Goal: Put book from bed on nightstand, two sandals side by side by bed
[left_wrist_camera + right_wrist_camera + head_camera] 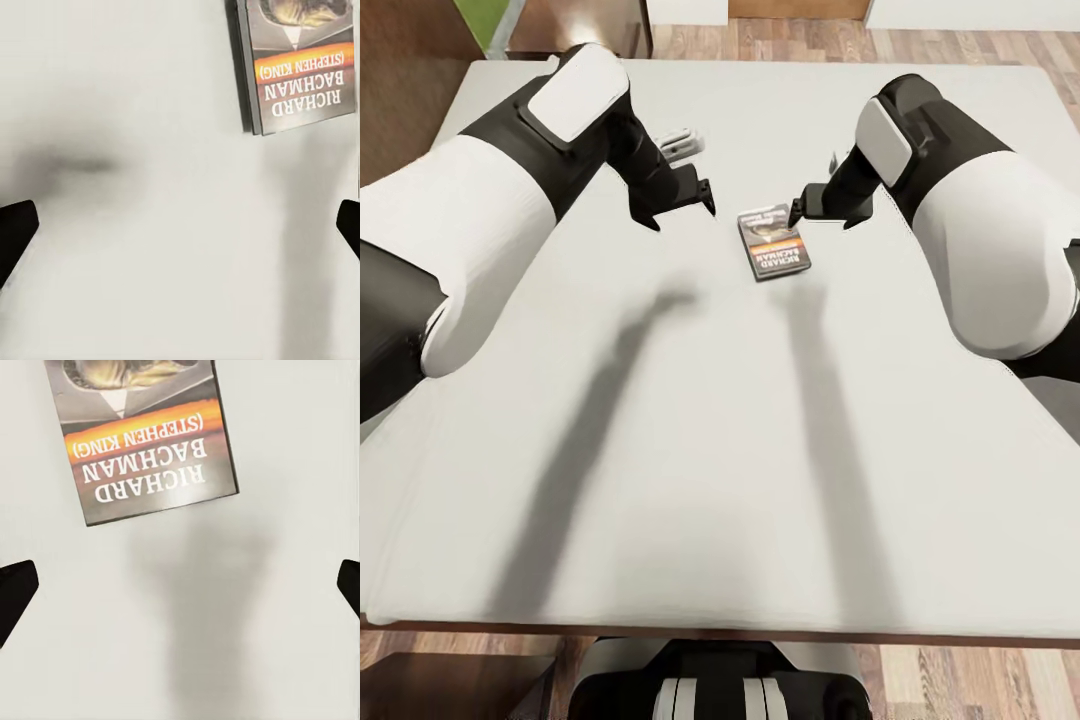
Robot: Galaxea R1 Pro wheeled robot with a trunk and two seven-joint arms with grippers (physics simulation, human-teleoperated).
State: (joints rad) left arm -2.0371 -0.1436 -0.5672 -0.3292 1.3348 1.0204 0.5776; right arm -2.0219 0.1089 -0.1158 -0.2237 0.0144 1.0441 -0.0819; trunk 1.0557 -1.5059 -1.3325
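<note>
Nearest in the head view, the robot's dark base (720, 685) stood against the near edge of the bed (660, 520), with strips of wood-plank floor (960, 680) showing on either side of it. The off-white mattress spread out ahead, crossed by two long arm shadows running from the near side toward the middle.

Farther in, both arms reached over the mattress. The left gripper (682, 208) hung above bare sheet, left of the book, its jaws spread wide (in the left wrist view the two dark fingertips (15, 232) sat at opposite edges with only sheet between them). The right gripper (822, 213) hovered at the book's far right corner, its jaws likewise parted wide and holding nothing; whether a fingertip touched the cover could not be told.

The book (773, 242) lay flat and face up near the middle of the mattress, between the two grippers, its orange band and white lettering plain in the right wrist view (142, 442).

Beyond the far edge of the bed lay more plank floor and some brown wooden furniture (575, 25).
</note>
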